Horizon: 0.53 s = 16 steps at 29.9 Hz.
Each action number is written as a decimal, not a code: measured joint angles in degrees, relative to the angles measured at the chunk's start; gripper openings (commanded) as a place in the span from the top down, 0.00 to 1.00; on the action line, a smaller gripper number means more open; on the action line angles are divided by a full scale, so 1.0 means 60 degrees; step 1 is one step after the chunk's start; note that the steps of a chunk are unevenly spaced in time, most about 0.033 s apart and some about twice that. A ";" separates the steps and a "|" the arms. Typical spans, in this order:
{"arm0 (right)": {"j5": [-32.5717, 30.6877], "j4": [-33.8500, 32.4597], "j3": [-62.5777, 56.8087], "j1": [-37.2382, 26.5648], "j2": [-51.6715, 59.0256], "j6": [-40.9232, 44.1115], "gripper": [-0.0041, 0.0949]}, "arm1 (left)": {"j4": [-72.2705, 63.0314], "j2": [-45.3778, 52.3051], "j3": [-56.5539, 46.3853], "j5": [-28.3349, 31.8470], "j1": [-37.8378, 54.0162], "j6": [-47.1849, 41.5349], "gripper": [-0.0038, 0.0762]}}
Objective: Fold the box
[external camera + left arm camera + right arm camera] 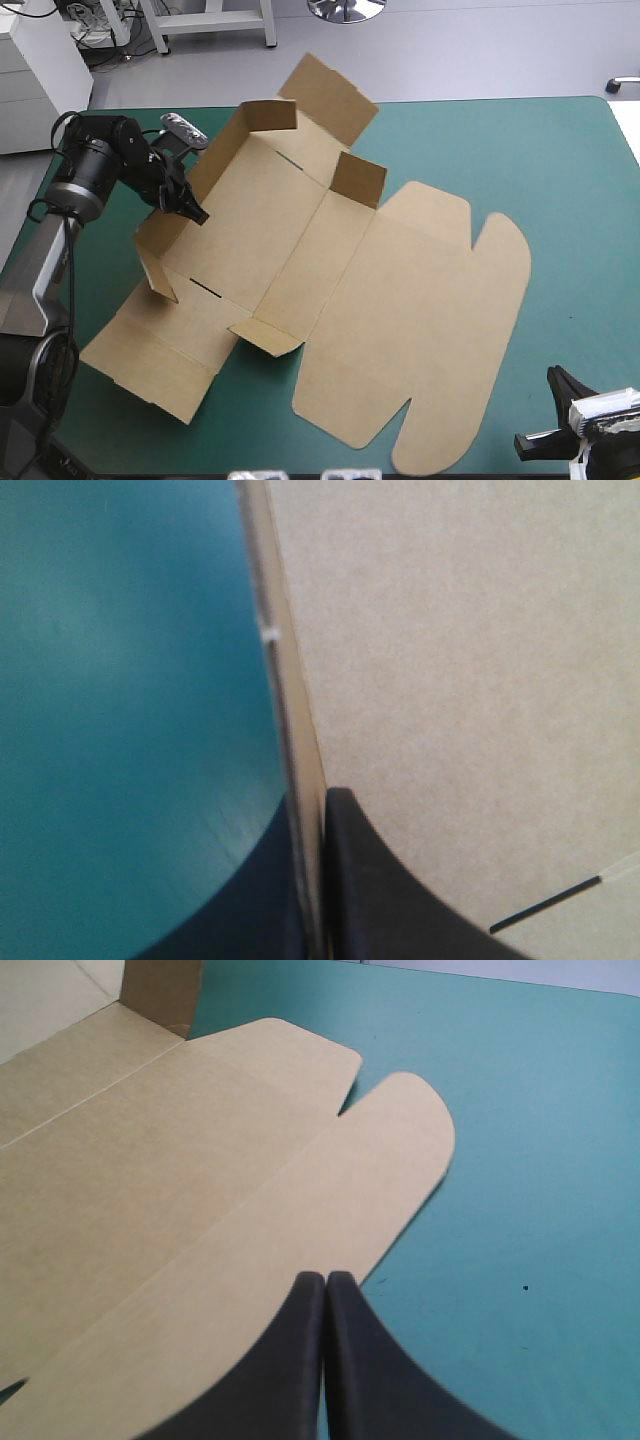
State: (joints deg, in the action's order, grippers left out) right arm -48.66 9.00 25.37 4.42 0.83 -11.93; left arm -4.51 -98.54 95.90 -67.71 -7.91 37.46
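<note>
Item 1, left arm (100, 165): I see it come in over the left edge of the tabletop (520, 160). Its jaws are pinching the raised left wall of the box (330, 270). On my left wrist feed the wall's thin edge (300, 730) runs between the two black fingers (400, 900), with the teal-green cover (120, 680) on one side and the brown board (460, 680) on the other.

Item 2, the box: brown board, partly formed, lying left of centre on the tabletop. The left wall is up and a short end flap (272, 115) is turned in at its far end. Two small flaps stand upright, one far (360, 178) and one near (265, 335). The wide lid (420, 340) with rounded tabs lies flat toward the right and near edge.

Item 3, right arm: parked at the near right corner, apart from the box. Its jaws are pressed together on nothing. On my right wrist feed they point at the lid's rounded tab (400, 1150) and the cover (530, 1160).
</note>
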 measured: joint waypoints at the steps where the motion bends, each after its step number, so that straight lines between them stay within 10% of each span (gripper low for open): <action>1: 0.0000 0.0000 0.0000 0.0000 0.0000 0.0000 0.98 | 0.0008 -0.0037 0.0014 0.0225 -0.0136 0.0378 0.96; 16: 0.0000 0.0000 0.0000 0.0000 0.0000 0.0000 0.98 | 0.2607 -0.0121 0.0080 0.1560 -0.3034 0.2817 0.96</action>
State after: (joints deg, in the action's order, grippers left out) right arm -48.66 9.00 25.37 4.42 0.83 -11.93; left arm 11.13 -99.27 96.38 -58.35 -26.12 54.36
